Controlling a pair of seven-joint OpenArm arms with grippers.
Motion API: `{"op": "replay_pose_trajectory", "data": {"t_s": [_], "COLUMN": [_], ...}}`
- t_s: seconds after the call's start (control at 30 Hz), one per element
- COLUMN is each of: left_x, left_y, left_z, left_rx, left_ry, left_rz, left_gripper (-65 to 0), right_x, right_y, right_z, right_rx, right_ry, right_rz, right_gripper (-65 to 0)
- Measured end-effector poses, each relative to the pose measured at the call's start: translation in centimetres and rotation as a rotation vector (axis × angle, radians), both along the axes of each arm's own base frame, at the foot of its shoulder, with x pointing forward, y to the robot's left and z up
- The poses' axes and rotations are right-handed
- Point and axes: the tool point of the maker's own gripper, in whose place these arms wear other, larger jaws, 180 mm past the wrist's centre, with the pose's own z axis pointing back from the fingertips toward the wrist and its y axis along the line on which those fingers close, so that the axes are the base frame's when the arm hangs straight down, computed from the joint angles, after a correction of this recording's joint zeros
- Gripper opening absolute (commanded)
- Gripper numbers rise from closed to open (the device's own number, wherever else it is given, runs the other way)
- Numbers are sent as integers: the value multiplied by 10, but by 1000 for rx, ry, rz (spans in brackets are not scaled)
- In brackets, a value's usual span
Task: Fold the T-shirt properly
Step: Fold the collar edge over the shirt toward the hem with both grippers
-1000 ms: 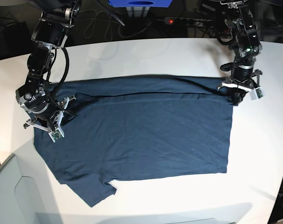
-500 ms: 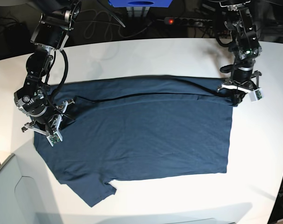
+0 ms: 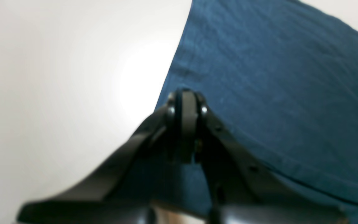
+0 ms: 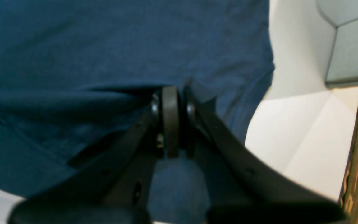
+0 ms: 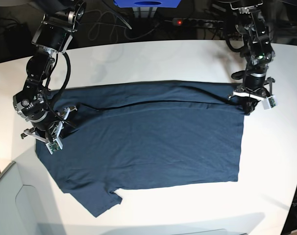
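The T-shirt (image 5: 148, 139) lies spread on the white counter (image 5: 148, 58), its long axis running side to side in the base view; a sleeve (image 5: 97, 198) sticks out at the near left corner, and the straight hem edge (image 5: 240, 147) faces right. A strip along the far edge is folded over onto the body.

At the left of that view, the right claw (image 5: 46, 134) is pressed together, pinching the shirt's cloth. A pale grey bin (image 5: 6, 205) sits at the counter's near left corner; what it holds cannot be told.

At the right, the left claw (image 5: 246, 100) is pressed together on the shirt's far right corner.
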Motion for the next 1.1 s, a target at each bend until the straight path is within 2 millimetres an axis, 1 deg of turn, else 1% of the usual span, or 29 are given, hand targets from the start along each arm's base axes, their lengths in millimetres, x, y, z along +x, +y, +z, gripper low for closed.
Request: {"op": "replay_pose_trajectory", "data": {"t_s": [0.1, 0.2, 0.3, 0.4, 0.53, 0.6, 0.73, 0.87, 1.0, 1.07, 1.1], "left_x": [-1, -1, -1, -1, -3, 2, 8, 7, 10, 11, 11], "left_y": [2, 3, 4, 6, 16, 16, 16, 16, 16, 15, 15], "left_z": [-9, -12, -15, -15, -12, -8, -3, -4, -2, -1, -1], "left_rx": [-10, -14, -17, -16, -9, -9, -9, -10, -10, -10, -10], "left_ry": [21, 27, 34, 32, 26, 13, -5, -1, -9, -12, -12], "left_rz": [9, 14, 18, 22, 47, 48, 48, 47, 47, 46, 46], "left_gripper": [-650, -650, -650, -650, -650, -650, -650, -650, -650, -650, -650], "right_x": [0, 0, -2, -4, -5, -5, -5, -5, -5, -5, -5], "right_y": [0, 0, -9, -18, -20, -22, -20, -20, -20, -20, -19], "right_z": [-1, 0, 1, 0, 1, 0, 0, 0, 0, 0, 0], "right_rx": [0, 0, 13, 6, 17, 14, 15, 15, 15, 14, 13], "right_ry": [2, 0, -6, -2, -7, -3, -4, -5, -4, -4, -3], "right_rz": [-1, 0, -35, -59, -70, -73, -68, -69, -68, -68, -67], "right_gripper": [-646, -647, -647, -646, -646, -646, -646, -645, -642, -599, -556]}}
